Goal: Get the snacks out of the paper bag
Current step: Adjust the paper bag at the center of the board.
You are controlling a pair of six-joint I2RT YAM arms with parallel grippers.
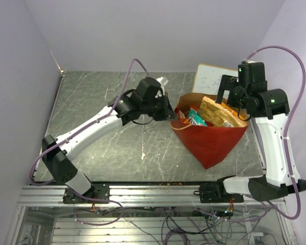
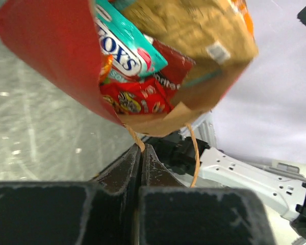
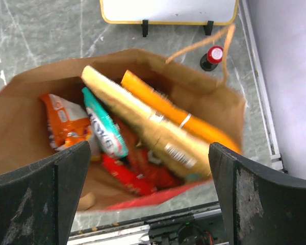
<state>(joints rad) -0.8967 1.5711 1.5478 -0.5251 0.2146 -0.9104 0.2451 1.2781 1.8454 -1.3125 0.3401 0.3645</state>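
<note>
Left end effector (image 2: 142, 148) clamps cord handle (image 2: 195, 153); right end effector (image 3: 149, 148) spread over paper bag (image 1: 209, 143) mouth.

bag (image 1: 210, 144): red, kraft-lined, mouth open, tilted on table (image 1: 92, 97)
snacks (image 3: 130, 174): all inside bag
tan pack (image 1: 218, 111): pokes out top
teal packet (image 1: 196, 119): beside it
</note>
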